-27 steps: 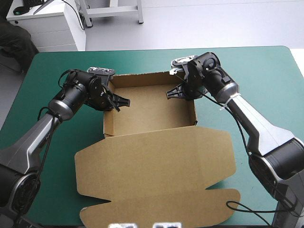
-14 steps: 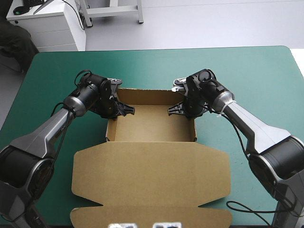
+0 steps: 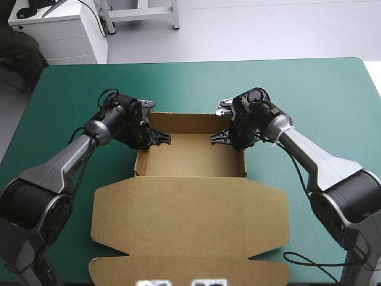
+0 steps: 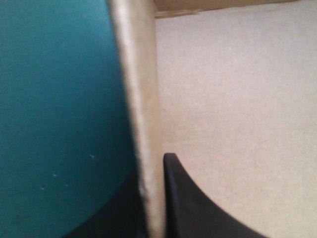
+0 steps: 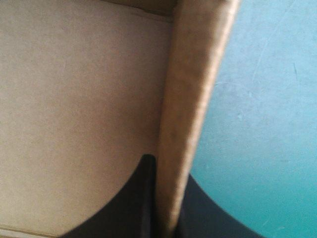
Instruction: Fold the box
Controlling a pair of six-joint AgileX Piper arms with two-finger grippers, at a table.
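Gripping box point(image 3: 190, 217) walls, both end effectors point(image 3: 156, 138) point(image 3: 223, 137)

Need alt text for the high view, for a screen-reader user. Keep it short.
A brown box sits on a teal-green table as an open tray, with its lid lying flat toward the near edge. The left hand pinches the tray's left wall and the right hand pinches its right wall, both near the far corners.
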